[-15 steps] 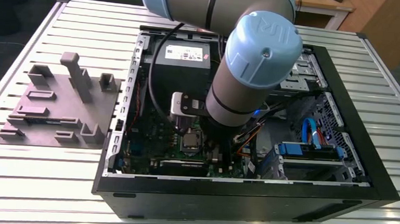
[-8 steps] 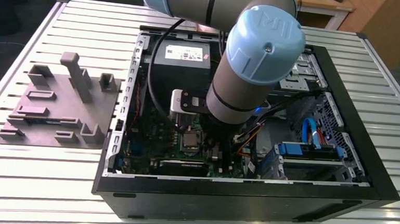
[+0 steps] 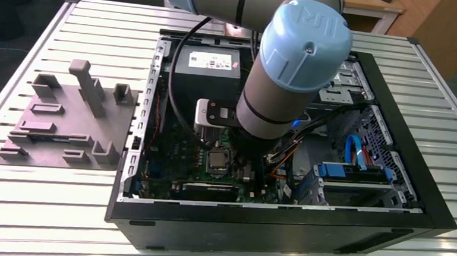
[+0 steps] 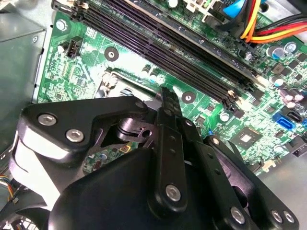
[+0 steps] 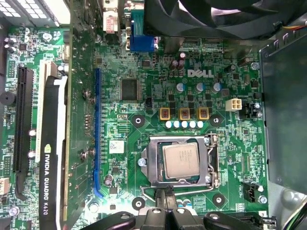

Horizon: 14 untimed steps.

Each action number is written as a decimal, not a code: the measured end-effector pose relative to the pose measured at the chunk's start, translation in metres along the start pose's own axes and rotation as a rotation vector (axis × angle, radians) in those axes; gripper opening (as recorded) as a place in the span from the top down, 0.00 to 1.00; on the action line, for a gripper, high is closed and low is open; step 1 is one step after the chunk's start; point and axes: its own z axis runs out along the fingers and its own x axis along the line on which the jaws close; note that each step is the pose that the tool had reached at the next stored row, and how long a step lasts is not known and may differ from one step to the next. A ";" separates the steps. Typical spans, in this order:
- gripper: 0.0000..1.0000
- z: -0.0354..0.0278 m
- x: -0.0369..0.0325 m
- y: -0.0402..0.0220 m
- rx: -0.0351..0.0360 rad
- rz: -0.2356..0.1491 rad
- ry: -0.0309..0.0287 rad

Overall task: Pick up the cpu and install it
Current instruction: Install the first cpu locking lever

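The cpu (image 5: pixel 181 160), a small square chip with a silver-grey top, lies inside the metal socket frame (image 5: pixel 152 163) on the green motherboard (image 5: pixel 120 127). In the exterior view the cpu (image 3: pixel 216 161) sits in the open computer case, just beside the arm's wrist. My gripper (image 5: pixel 166 194) hovers at the socket's edge, apart from the chip. Its two black fingers (image 5: pixel 160 200) are pressed together with nothing between them. The second wrist view shows the gripper (image 4: pixel 166 96) as one narrow closed tip over the board.
The black computer case (image 3: pixel 416 175) walls in the board. A grey box with a white label (image 3: pixel 208 64) sits at the case's back. A graphics card (image 5: pixel 50 143), memory slots (image 4: pixel 182 48) and orange cables (image 4: pixel 268 24) flank the socket. A grey fixture block (image 3: pixel 66 124) stands outside.
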 end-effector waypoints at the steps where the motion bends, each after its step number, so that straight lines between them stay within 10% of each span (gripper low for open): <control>1: 0.90 0.0000 0.0000 0.0000 0.0000 0.000 -0.0001; 14: 0.90 0.0091 0.0009 -0.0019 -0.0006 0.000 0.0000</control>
